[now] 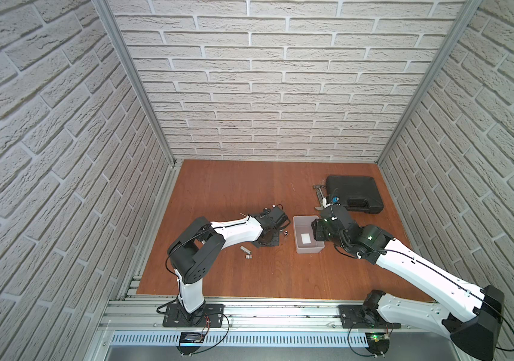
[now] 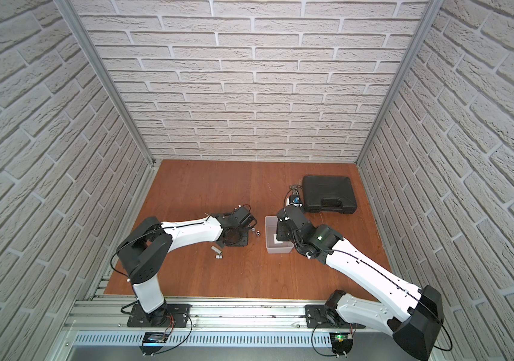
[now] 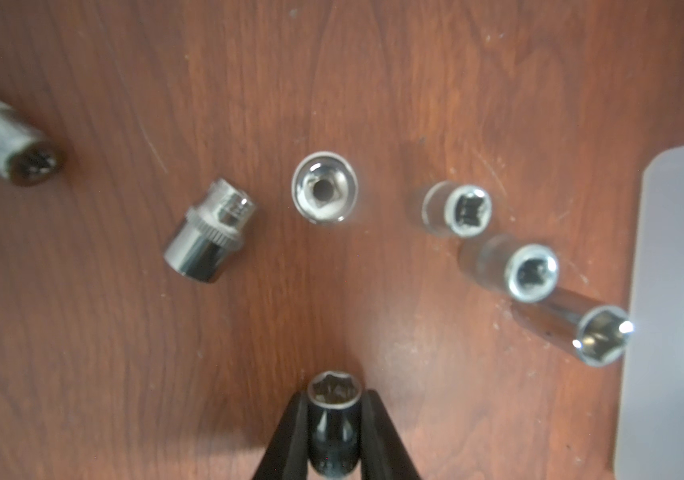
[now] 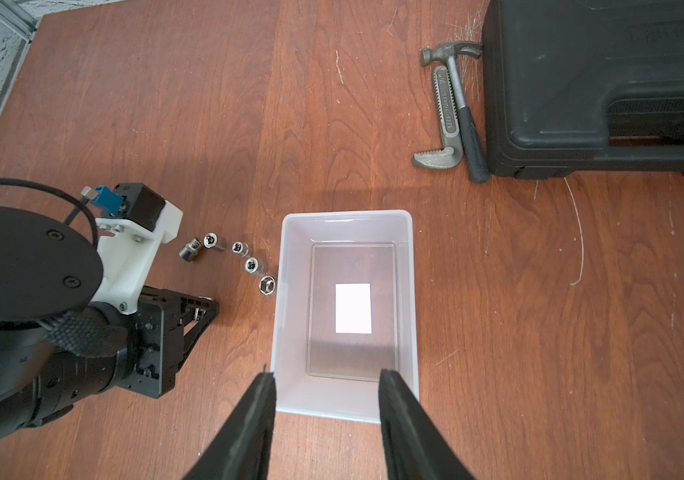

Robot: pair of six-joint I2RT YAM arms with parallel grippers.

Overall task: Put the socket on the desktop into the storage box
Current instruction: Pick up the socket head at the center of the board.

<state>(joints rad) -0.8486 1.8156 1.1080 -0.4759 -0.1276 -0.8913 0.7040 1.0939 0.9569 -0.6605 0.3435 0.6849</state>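
In the left wrist view my left gripper (image 3: 334, 401) is shut on a dark chrome socket (image 3: 334, 419), its hexagonal mouth pointing up toward the camera. Several more sockets (image 3: 324, 187) lie or stand on the reddish-brown desktop (image 3: 124, 353) beyond it, in a loose arc that runs to the storage box (image 3: 681, 291). The translucent storage box (image 4: 346, 215) holds only a white patch on its floor. My right gripper (image 4: 328, 380) hangs open over the box's near end wall, with nothing between its fingers. In both top views the box (image 1: 310, 249) (image 2: 279, 250) sits between the two arms.
A black tool case (image 1: 354, 193) (image 4: 606, 83) lies at the back right. A hammer (image 4: 461, 108) and a grey toothed wrench (image 4: 442, 120) lie beside it. Two more sockets (image 1: 245, 250) (image 1: 249, 257) lie near the left arm's elbow. Brick-pattern walls enclose the desktop.
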